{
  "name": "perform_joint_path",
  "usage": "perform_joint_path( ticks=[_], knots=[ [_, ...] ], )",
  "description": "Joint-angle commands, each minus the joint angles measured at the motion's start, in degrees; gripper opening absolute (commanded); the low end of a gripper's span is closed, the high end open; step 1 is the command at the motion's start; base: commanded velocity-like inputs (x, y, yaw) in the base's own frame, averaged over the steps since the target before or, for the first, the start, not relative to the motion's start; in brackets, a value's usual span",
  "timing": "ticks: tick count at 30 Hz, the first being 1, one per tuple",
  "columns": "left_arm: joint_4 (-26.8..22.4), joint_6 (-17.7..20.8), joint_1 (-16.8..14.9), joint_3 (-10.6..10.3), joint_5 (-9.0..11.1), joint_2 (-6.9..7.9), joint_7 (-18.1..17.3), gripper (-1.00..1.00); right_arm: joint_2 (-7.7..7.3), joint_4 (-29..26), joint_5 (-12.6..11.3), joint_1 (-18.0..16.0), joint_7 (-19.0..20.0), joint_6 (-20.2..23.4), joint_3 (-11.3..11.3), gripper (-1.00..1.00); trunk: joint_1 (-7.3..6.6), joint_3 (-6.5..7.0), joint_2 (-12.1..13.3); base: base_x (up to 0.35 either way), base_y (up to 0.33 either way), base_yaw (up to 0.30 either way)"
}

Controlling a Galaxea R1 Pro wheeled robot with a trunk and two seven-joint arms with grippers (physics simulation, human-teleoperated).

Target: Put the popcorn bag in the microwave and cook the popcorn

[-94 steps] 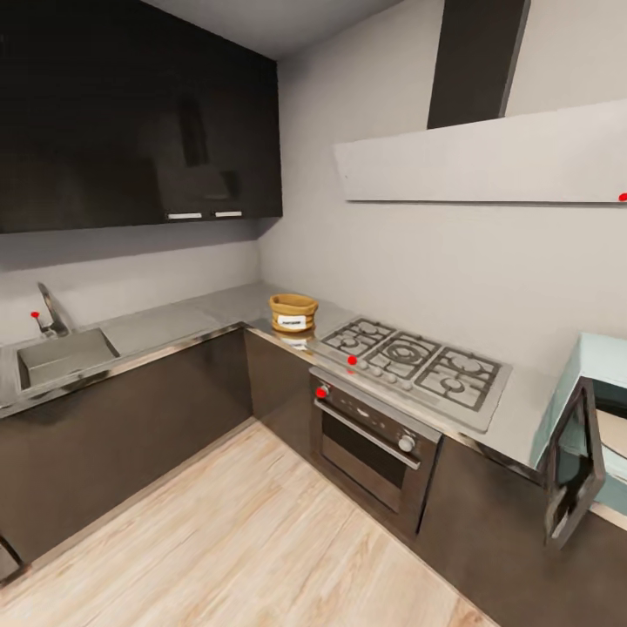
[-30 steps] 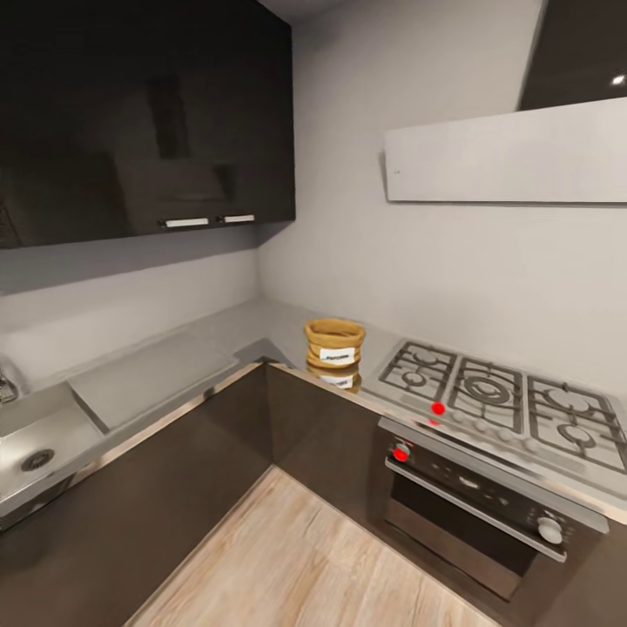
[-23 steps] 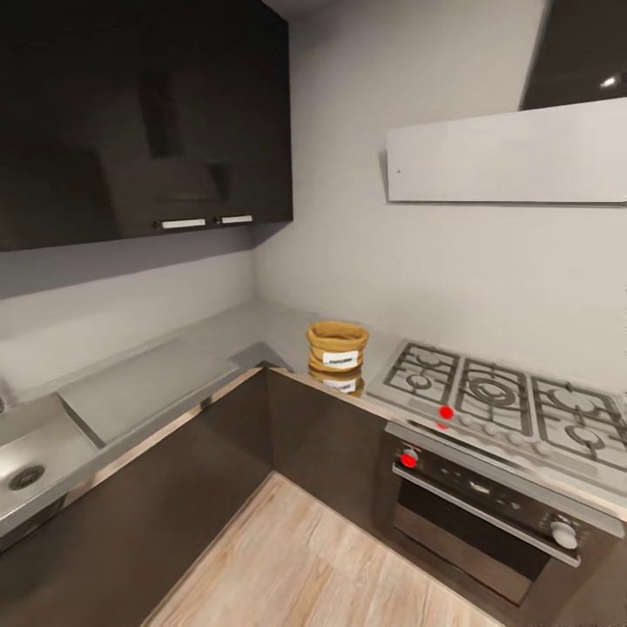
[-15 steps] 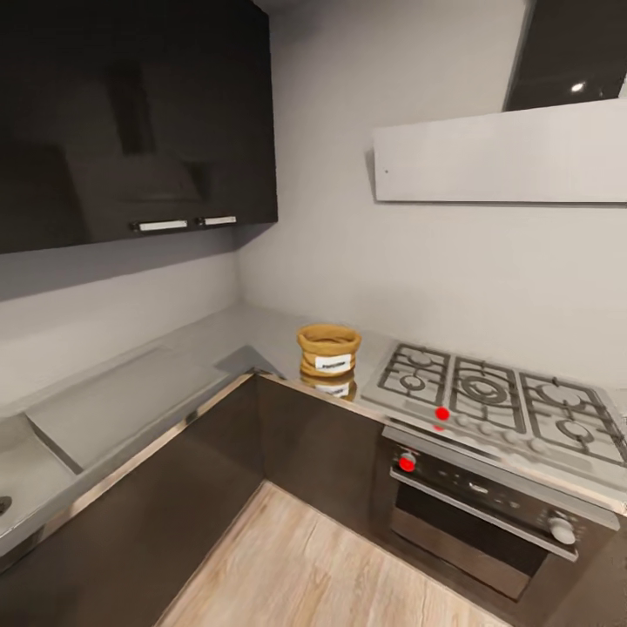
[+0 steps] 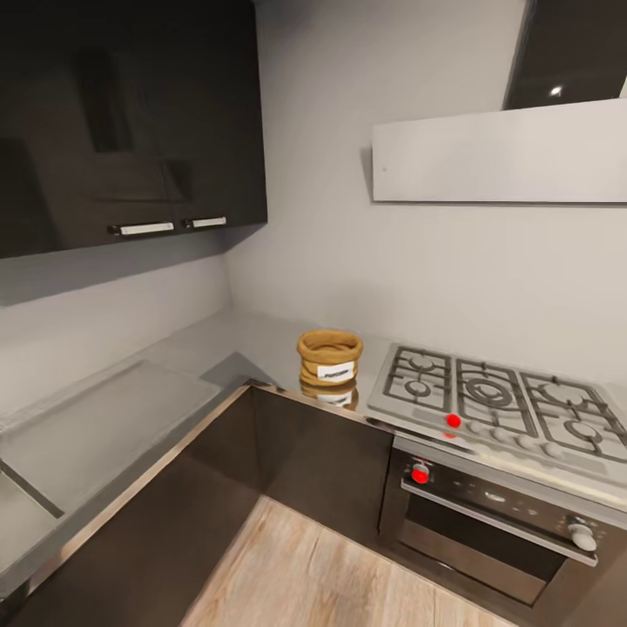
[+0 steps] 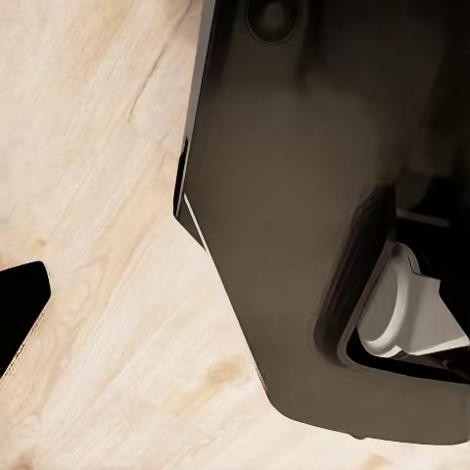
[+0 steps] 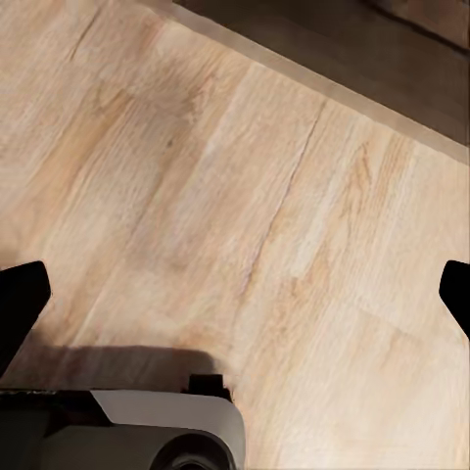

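Observation:
The popcorn bag (image 5: pixel 329 357), a squat tan sack with a white label, stands upright on the steel countertop (image 5: pixel 248 335) near the inner corner, just left of the hob. The microwave is out of view, and no popcorn can be made out inside the bag. In the right wrist view my right gripper (image 7: pixel 235 299) hangs over the wood floor, open, with its black fingertips (image 7: pixel 20 304) at the picture's two sides. In the left wrist view my left gripper (image 6: pixel 235 318) also hangs low and open. One of its fingertips (image 6: pixel 20 313) is spread to the picture's edge, and the other is lost against the robot's dark base (image 6: pixel 313 196).
A grey gas hob (image 5: pixel 501 401) with black grates lies right of the bag, over a dark built-in oven (image 5: pixel 488 514). A pale range hood (image 5: pixel 496 161) and black wall cabinets (image 5: pixel 122 113) hang above. Dark cabinet fronts line both counter runs, with wood floor (image 5: pixel 305 575) between.
The camera has moved closer to the counter corner and turned. The microwave has slid out of view, and only a corner of the sink still shows. The bag stands where it was.

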Motion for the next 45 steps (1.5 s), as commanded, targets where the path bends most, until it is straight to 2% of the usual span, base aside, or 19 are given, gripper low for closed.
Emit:
perform_joint_path(
  ticks=[1, 4, 9, 12, 13, 14, 16, 18, 20, 21, 25, 26, 27, 30, 33, 37, 38, 45],
  knots=[
    [-0.17, 0.24, 0.04, 0.27, 0.01, -0.02, 0.01, 1.0, -0.03, -0.31, 0.07, -0.02, -0.42, -1.73, 0.31, 1.0, 0.04, -0.05, -0.06, 0.105, 0.281, -0.005],
    [-0.17, 0.2, 0.04, 0.27, 0.01, -0.02, 0.01, 1.0, -0.03, -0.77, 0.09, -0.02, -0.54, -7.39, 0.42, 1.0, 0.04, -0.05, -0.06, 0.094, 0.278, -0.002],
    [-0.17, 0.18, 0.04, 0.26, 0.01, -0.17, 0.01, 1.0, -0.11, -1.32, 0.18, -0.02, -0.62, -11.31, 0.29, 1.0, 0.04, -0.05, -0.06, 0.03, 0.08, 0.0],
    [-0.17, 0.18, 0.04, 0.27, 0.01, -0.19, 0.01, 1.0, -0.11, -4.73, 0.2, -0.02, -0.64, -16.96, 0.26, 1.0, 0.04, -0.05, -0.06, 0.001, 0.003, 0.0],
    [-0.17, 0.18, 0.04, 0.27, 0.01, -0.19, 0.01, 1.0, -0.11, -6.23, 0.2, -0.02, -0.64, -17.75, 0.21, 1.0, 0.04, -0.05, -0.06, 0.0, 0.0, 0.0],
    [-0.17, 0.19, 0.04, 0.27, 0.01, -0.19, 0.01, 1.0, -0.12, -11.0, 0.23, -0.02, -0.67, -18.5, 0.14, 1.0, 0.04, -0.05, -0.06, 0.0, 0.0, 0.0],
    [-0.17, 0.23, 0.04, 0.25, 0.01, -0.19, 0.01, 1.0, -0.12, -16.99, 0.21, -0.02, -0.71, -18.42, 0.11, 1.0, 0.04, -0.05, -0.06, 0.0, 0.0, 0.0],
    [-0.17, 0.25, 0.04, 0.23, 0.01, -0.19, 0.01, 1.0, -0.12, -23.95, 0.19, -0.02, -0.72, -16.81, 0.06, 1.0, 0.04, -0.05, -0.06, 0.0, 0.0, 0.0],
    [-0.17, 0.26, 0.04, 0.22, 0.01, -0.19, 0.01, 1.0, -0.12, -28.12, 0.19, -0.02, -0.74, -14.47, 0.03, 1.0, 0.04, -0.05, -0.06, 0.0, 0.0, 0.0],
    [-0.17, 0.27, 0.04, 0.24, 0.01, -0.19, 0.01, 1.0, -0.12, -31.21, 0.19, -0.02, -0.74, -12.02, 0.02, 1.0, 0.04, -0.05, -0.06, 0.0, 0.0, 0.0],
    [-0.17, 0.27, 0.04, 0.26, 0.01, -0.19, 0.01, 1.0, -0.12, -47.13, 0.11, -0.02, -0.76, 3.02, 0.01, 1.0, 0.04, -0.05, -0.06, 0.0, 0.0, 0.0],
    [-0.17, 0.27, 0.04, 0.26, 0.01, -0.19, 0.01, 1.0, -0.12, -48.51, 0.11, -0.02, -0.77, 4.19, 0.01, 1.0, 0.04, -0.05, -0.06, 0.0, 0.0, 0.0],
    [-0.17, 0.27, 0.04, 0.22, 0.01, -0.19, 0.01, 1.0, -0.12, -52.24, 0.1, -0.02, -0.79, 7.38, 0.03, 1.0, 0.04, -0.05, -0.06, 0.0, 0.0, 0.0],
    [-0.17, 0.3, 0.04, 0.2, 0.01, -0.25, 0.01, 1.0, -0.07, -58.4, 0.1, -0.21, -0.89, 14.1, 0.01, 1.0, 0.04, -0.05, -0.06, 0.0, 0.0, 0.0],
    [-0.17, 0.34, 0.04, 0.19, 0.01, -0.27, 0.01, 1.0, -0.04, -61.85, 0.1, -2.5, -0.97, 22.01, 0.01, 1.0, 0.04, -0.05, -0.06, 0.0, 0.0, 0.0],
    [-0.17, 0.65, 0.04, 0.12, 0.01, -0.4, 0.01, 1.0, -0.03, -62.98, 0.13, -12.7, -0.99, 36.0, 0.07, 1.0, 0.04, -0.05, -0.06, 0.0, 0.0, 0.0],
    [-0.17, 0.68, 0.04, 0.11, 0.01, -0.43, -0.01, 1.0, -0.03, -63.05, 0.16, -16.4, -0.99, 40.97, 0.08, 1.0, 0.04, -0.05, -0.06, 0.0, 0.0, 0.0],
    [-0.16, 0.76, 0.04, 0.1, 0.01, -0.45, 0.01, 1.0, -0.03, -62.62, 0.11, -32.99, -2.4, 62.22, 0.02, 1.0, 0.04, -0.05, -0.06, 0.034, 0.0, 0.0]
  ],
)
